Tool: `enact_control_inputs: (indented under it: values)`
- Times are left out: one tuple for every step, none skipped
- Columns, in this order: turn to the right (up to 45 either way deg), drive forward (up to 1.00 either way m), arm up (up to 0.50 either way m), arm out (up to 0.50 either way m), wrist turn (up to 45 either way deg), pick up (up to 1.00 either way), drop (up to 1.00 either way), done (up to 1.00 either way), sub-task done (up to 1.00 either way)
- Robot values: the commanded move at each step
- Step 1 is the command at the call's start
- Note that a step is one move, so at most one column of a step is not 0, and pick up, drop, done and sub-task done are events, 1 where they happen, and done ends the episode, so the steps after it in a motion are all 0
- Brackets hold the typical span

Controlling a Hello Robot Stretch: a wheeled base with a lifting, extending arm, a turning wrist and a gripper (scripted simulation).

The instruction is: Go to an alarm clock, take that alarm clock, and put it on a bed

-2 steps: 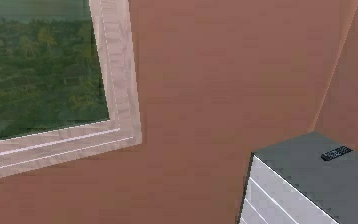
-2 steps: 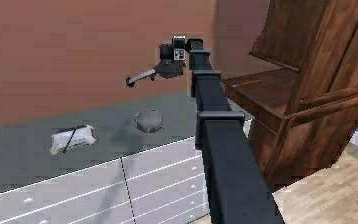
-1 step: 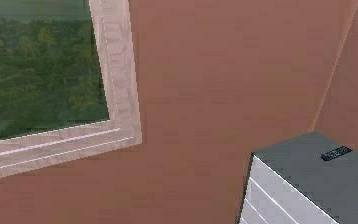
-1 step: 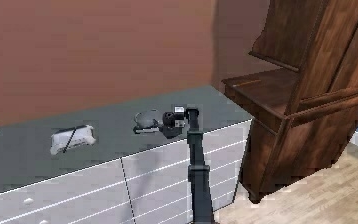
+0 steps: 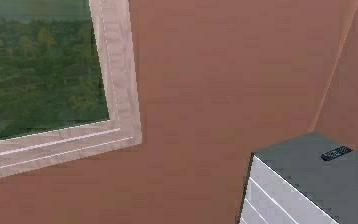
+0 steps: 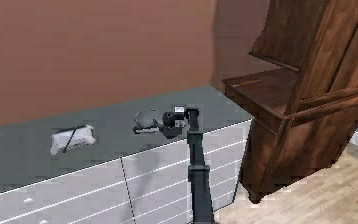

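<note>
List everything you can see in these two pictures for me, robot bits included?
window: one, white frame with greenery behind the glass, forward view's left.
wall: reddish brown, behind the window and dresser.
dresser: one, grey top and white drawers, arm side view's left and middle.
small flat thing: one, dark, on the dresser top.
pale boxy thing: one, whitish grey, on the dresser top, left of the gripper.
wooden cabinet: one, dark brown, right of the dresser.
floor: light wood, arm side view's lower right.
arm: one, dark bar rising from the bottom edge.
gripper: one, dark, seen against the dresser top; cannot tell whether it holds anything.
</note>
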Motion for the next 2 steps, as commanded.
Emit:
enact_control_inputs:
  values:
    - [0.0,0.0,0.1,0.0,0.0,0.0,0.0,0.0,0.0]
    - [0.0,0.0,0.14,0.0,0.0,0.0,0.0,0.0,0.0]
